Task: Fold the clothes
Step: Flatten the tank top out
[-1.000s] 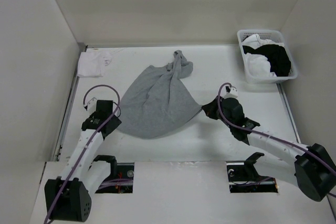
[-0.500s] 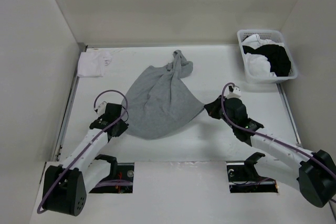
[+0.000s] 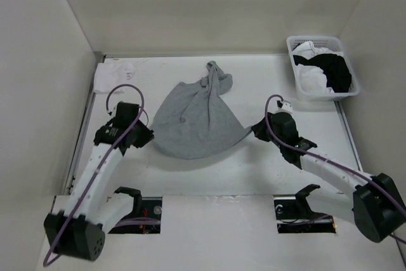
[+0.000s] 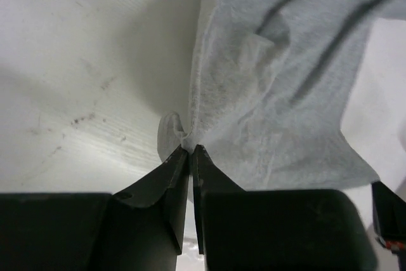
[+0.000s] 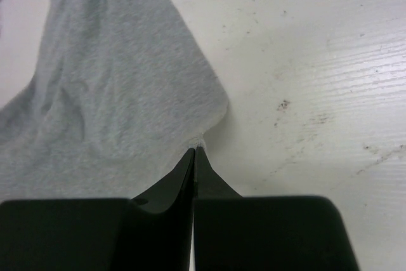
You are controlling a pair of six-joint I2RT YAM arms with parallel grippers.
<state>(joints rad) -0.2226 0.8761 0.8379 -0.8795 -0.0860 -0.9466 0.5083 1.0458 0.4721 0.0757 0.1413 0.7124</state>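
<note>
White table (image 3: pixel 219 171), gray T-shirt (image 3: pixel 196 118) mid-table, white cloth (image 3: pixel 113 76) far-left corner, basket (image 3: pixel 325 96) far right

Bright, even overhead light nearly washes out the white table (image 3: pixel 254 163). Soft shadow lies beside the gray T-shirt (image 3: pixel 196 118). In the wrist views the fingers (image 4: pixel 158 207) show dark and featureless.

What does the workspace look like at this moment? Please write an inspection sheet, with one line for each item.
Surface: white table, a few small dark marks.
Job's things: gray T-shirt, bunched and unfolded, in the middle of the table.
Clutter: white folded cloth at the far left corner; basket at the far right, holding black and white garments.
Hands: left hand shut on the T-shirt's left edge; right hand shut on its right corner.
Cables: purple cables loop above each wrist.
Surroundings: plain white walls on three sides; nothing else seen.
</note>
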